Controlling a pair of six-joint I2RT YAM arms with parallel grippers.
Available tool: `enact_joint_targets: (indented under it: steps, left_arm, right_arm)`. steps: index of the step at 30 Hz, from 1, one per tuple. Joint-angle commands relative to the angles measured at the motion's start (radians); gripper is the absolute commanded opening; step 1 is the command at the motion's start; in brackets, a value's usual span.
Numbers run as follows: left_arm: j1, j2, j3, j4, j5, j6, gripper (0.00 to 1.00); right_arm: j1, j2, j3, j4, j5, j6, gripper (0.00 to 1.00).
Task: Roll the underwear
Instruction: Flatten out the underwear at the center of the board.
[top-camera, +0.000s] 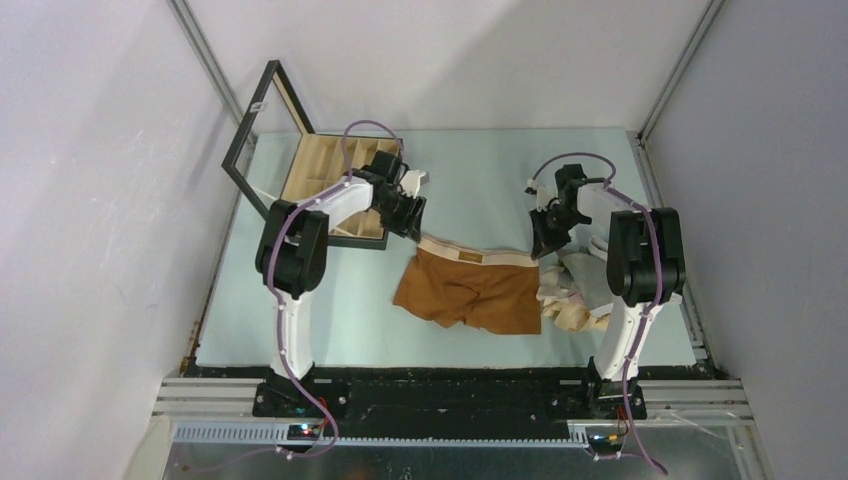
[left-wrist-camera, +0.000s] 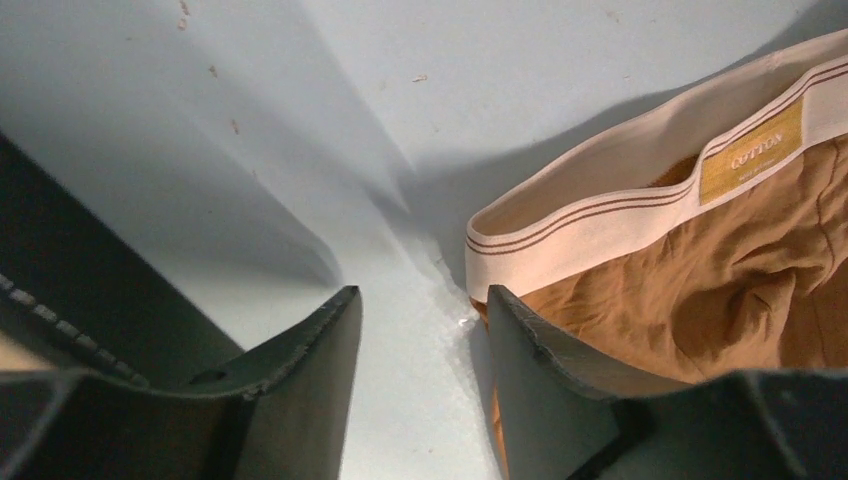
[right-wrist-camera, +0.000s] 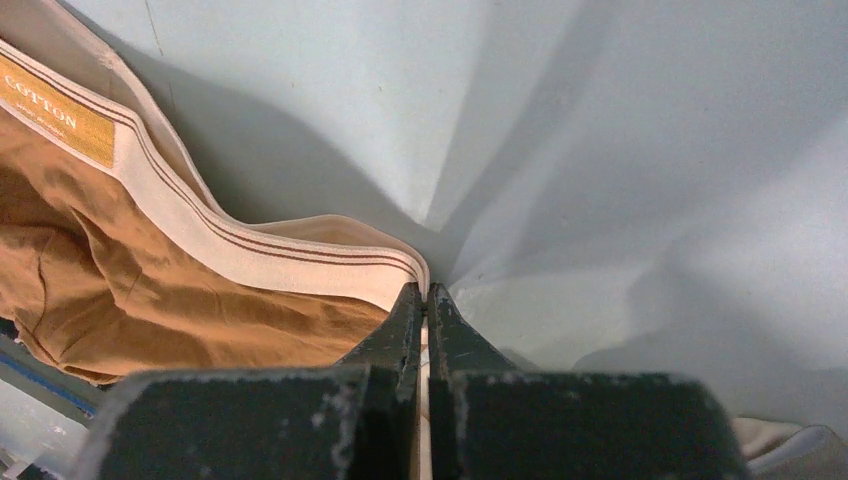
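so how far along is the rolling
Early: nothing is rolled yet. Done: the rust-brown underwear lies spread flat. In hand: the right gripper is shut on one end of its waistband, and the left gripper is open at the other end. Left: rolling it, then the pile of other garments beside the right arm.

White arm links, black joint housings, looping purple cables, scuffed dark gripper fingers
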Motion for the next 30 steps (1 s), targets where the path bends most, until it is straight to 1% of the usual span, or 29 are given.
enact_joint_targets:
  steps: [1,3,9,15,19,21,22,25,29,30]
  left_arm:
    - [-0.008,0.047,0.043,-0.016,0.059,-0.005,0.51]
    - [-0.009,0.063,0.056,-0.022,0.067,0.005,0.46]
    - [-0.009,0.095,0.091,-0.019,0.091,0.004,0.46]
    - [-0.008,0.128,0.125,-0.052,0.200,0.031,0.44]
    - [-0.009,0.133,0.118,-0.059,0.229,0.034,0.37]
    - [-0.008,0.131,0.110,-0.058,0.224,0.034,0.31]
    - [-0.008,0.130,0.109,-0.056,0.220,0.033,0.26]
    - [-0.008,0.119,0.109,-0.047,0.166,0.026,0.15]
    - [0.005,0.038,0.098,-0.042,0.109,0.003,0.05]
    - [0.010,-0.020,0.066,-0.027,0.105,-0.002,0.04]
  right_arm:
    - [0.009,-0.049,0.004,0.007,0.008,-0.011,0.00]
    - [0.009,-0.051,0.004,0.003,0.010,-0.012,0.00]
    - [0.009,-0.054,0.000,0.006,0.017,-0.016,0.00]
    - [0.010,-0.050,-0.002,0.004,0.022,-0.019,0.00]
    - [0.010,-0.046,-0.002,0.006,0.025,-0.020,0.00]
    - [0.011,-0.043,-0.002,0.009,0.025,-0.020,0.00]
    - [0.011,-0.044,-0.002,0.009,0.027,-0.020,0.00]
    - [0.011,-0.049,0.000,0.010,0.031,-0.023,0.00]
    - [-0.006,-0.097,0.016,0.012,0.018,-0.014,0.00]
    - [-0.011,-0.109,0.022,0.012,-0.004,-0.006,0.00]
